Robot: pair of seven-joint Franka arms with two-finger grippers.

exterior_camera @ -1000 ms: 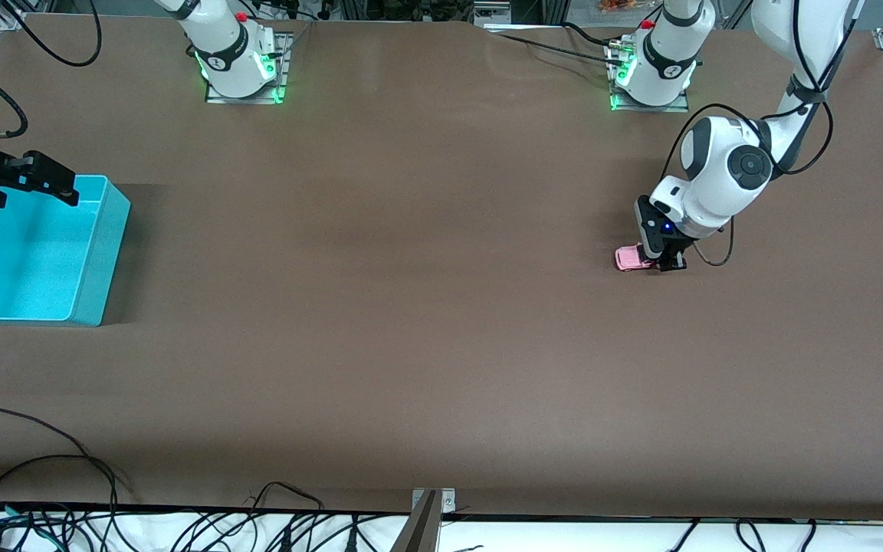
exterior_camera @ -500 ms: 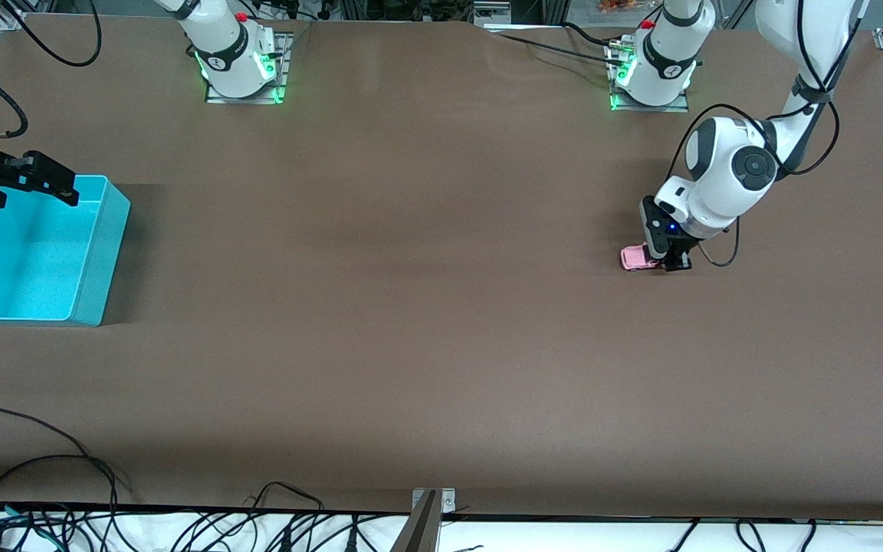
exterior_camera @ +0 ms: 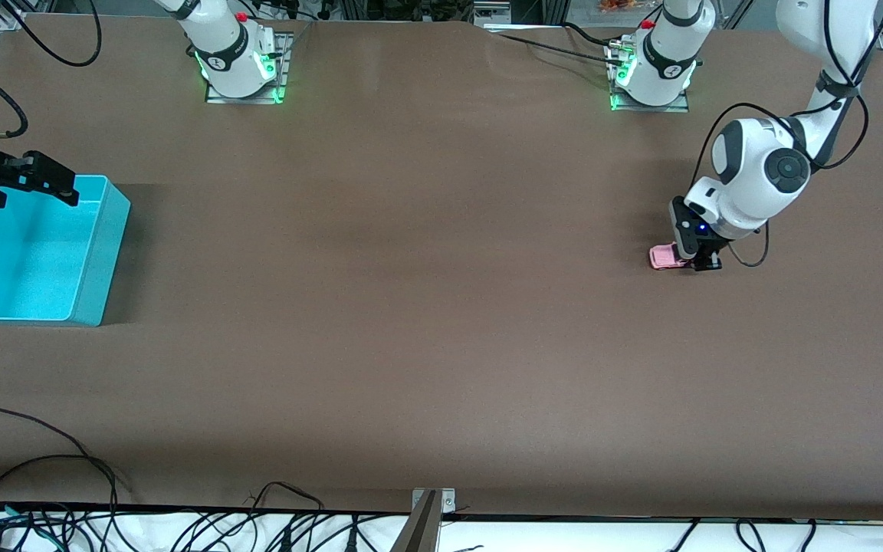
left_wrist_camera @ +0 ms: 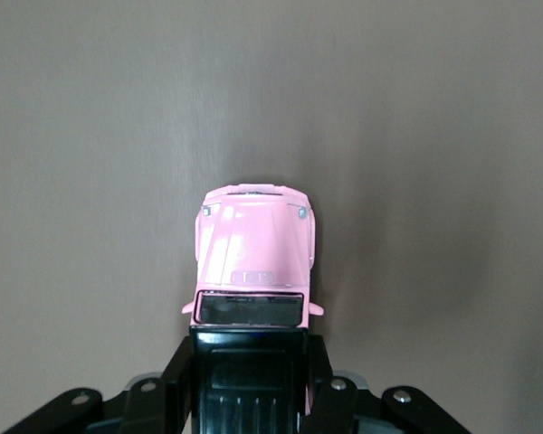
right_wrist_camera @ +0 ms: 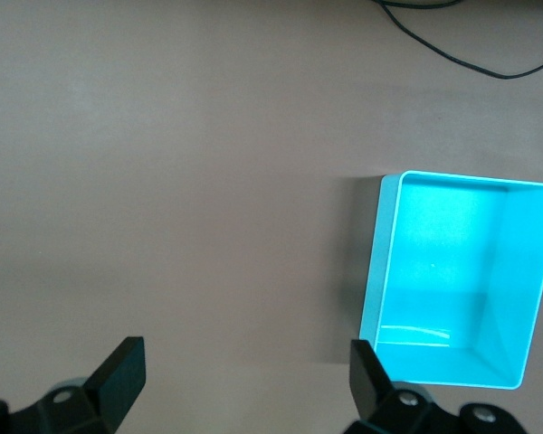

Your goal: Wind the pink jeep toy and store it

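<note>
Down at the left arm's end of the table, the left gripper (exterior_camera: 697, 263) sits low on the brown table (exterior_camera: 426, 307), its fingers pressed in on the pink jeep toy (exterior_camera: 665, 257). The left wrist view gives the best look: black fingers clamp the jeep's black roofed rear, one on each flank, while the pink bonnet pokes out ahead of the fingertips. The wheels look to be on the tabletop, though the contact itself is hard to make out from above.

So where are we? The grasp is made, and with the toy held low against the surface this reads as the winding step, a drag along the table to load the spring. Whether the spring is fully wound cannot be told from these views.

Storing is all still to come. The turquoise bin (exterior_camera: 35, 257) stands empty, well apart from the left gripper, at the right arm's end of the table. The right gripper (exterior_camera: 35, 178) waits over the bin's rim, fingers spread wide with nothing between them; its wrist view looks down on the bare turquoise floor.

Left to do, by my reckoning: finish the wind, then get the jeep across the table and into that bin
</note>
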